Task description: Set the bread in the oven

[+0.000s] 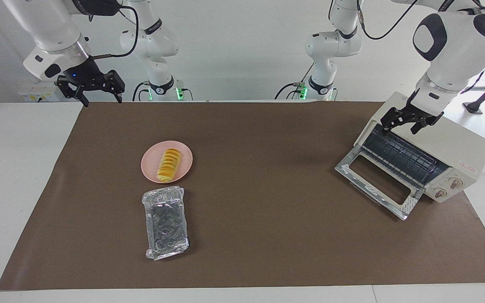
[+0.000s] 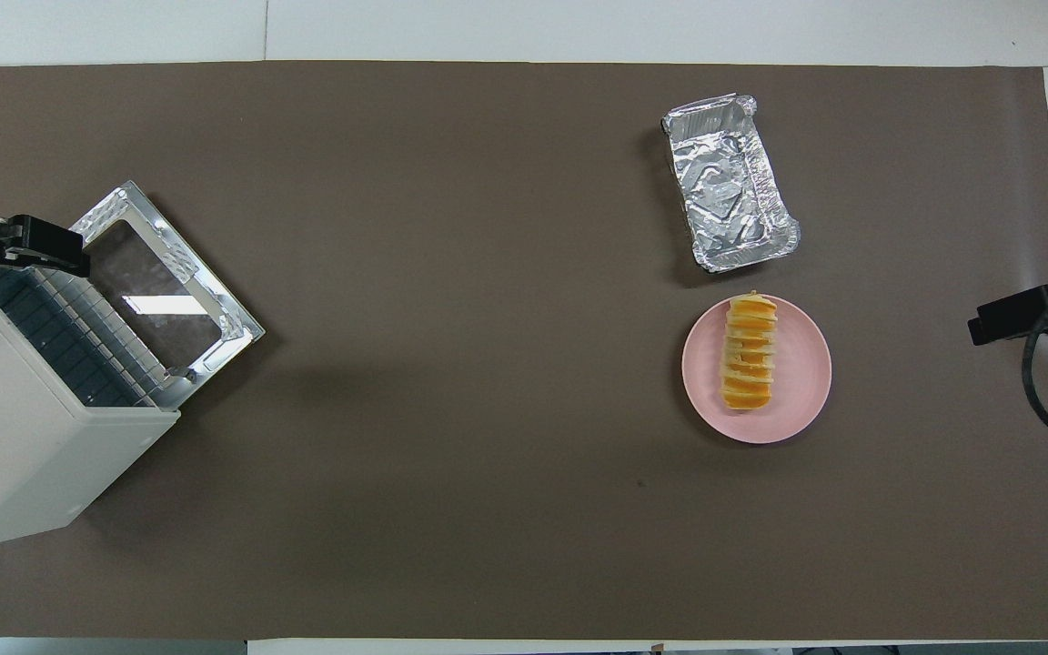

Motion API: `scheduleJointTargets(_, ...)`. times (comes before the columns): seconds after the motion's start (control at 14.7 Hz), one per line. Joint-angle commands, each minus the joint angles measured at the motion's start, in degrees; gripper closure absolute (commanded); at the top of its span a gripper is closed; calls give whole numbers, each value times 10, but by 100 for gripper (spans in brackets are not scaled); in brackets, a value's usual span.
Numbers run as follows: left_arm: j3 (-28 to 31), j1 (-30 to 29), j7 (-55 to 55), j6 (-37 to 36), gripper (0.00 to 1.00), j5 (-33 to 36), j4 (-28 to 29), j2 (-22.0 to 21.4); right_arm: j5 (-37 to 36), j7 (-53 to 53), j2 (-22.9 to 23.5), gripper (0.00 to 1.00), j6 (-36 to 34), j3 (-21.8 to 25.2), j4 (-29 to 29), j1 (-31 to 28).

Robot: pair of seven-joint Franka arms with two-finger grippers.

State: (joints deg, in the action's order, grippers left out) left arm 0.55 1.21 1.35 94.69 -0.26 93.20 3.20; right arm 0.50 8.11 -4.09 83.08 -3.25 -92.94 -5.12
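The ridged yellow-orange bread loaf [image 1: 169, 166] lies on the round pink plate [image 1: 185, 166], the crinkled silver foil tray [image 1: 166, 221] just beside it, farther from the robots. Well apart, at the left arm's end of the counter, the boxy cream-white toaster oven [image 1: 444, 145] stands with its glass door [image 1: 379, 185] dropped open. The left claw [image 1: 402, 126] hangs over the oven's top front edge, fingers spread, empty. The right claw [image 1: 103, 99] hangs spread and empty over its own corner of the brown mat [image 1: 267, 210].

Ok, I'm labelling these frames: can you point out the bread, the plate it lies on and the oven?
bread [image 2: 750, 351], overhead view, middle of the ridged loaf.
plate [image 2: 807, 367], overhead view, bare pink surface beside the loaf.
oven [image 1: 453, 145], facing view, cream-white top panel.
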Motion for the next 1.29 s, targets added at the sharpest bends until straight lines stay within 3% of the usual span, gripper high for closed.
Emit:
scheduleJointTargets(0.0,2,2,2,-1,0,8,3,-6,-6,7,-13,0,5,-6,-17,-8)
scheduleJointTargets(0.2,2,2,2,-1,0,8,3,-6,-6,2,-43,0,59,-7,-84,-2)
scheduleJointTargets(0.34,2,2,2,-1,0,8,3,-6,-5,-14,-71,0,130,-11,-165,2)
scheduleJointTargets(0.55,2,2,2,0,0,8,3,-6,-4,-62,-67,0,235,-25,-235,10)
scheduleJointTargets(0.95,2,2,2,-1,0,8,3,-6,-7,-187,68,0,449,-30,-284,69)
scheduleJointTargets(1.23,2,2,2,-1,0,8,3,-6,-7,-194,74,0,577,-30,-362,70)
